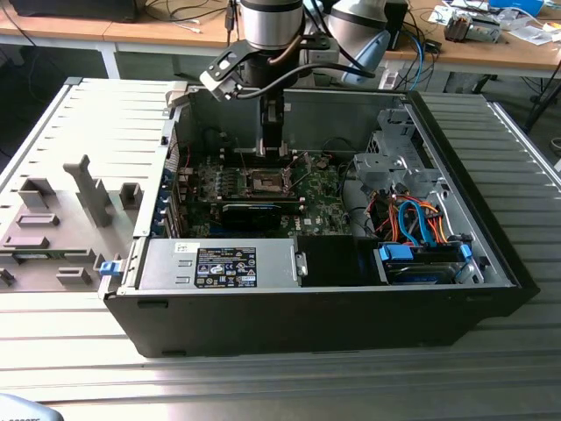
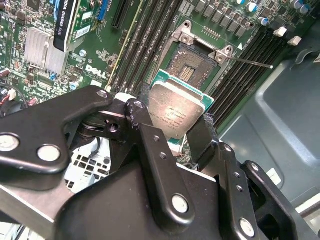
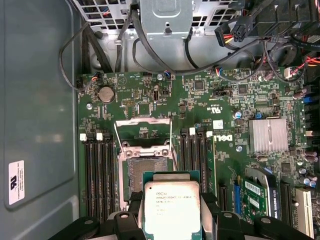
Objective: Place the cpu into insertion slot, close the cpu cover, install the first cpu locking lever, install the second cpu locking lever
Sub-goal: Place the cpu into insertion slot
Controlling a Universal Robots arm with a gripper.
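Observation:
My gripper (image 1: pixel 273 158) hangs inside the open computer case, shut on the cpu (image 2: pixel 176 114), a square chip with a dull silver top and green edge. In both wrist views the black fingers (image 3: pixel 131 206) clamp two opposite sides of the cpu (image 3: pixel 171 209). The insertion slot (image 2: pixel 192 70) lies just beyond and below the chip, its dark brownish centre bare inside a silvery rim. In the first wrist view the cpu cover (image 3: pixel 143 124) stands swung up at the far side of the insertion slot (image 3: pixel 145 170). A thin locking lever (image 2: pixel 255 62) sticks out beside the socket.
The green motherboard (image 3: pixel 225 100) carries black memory slots (image 3: pixel 95 170) on both sides of the socket, a finned heatsink (image 3: pixel 268 135) and an expansion card (image 2: pixel 75 20). A grey power supply (image 1: pixel 219 263), a drive cage with orange and blue cables (image 1: pixel 412 219) and the case walls (image 3: pixel 35 100) surround it.

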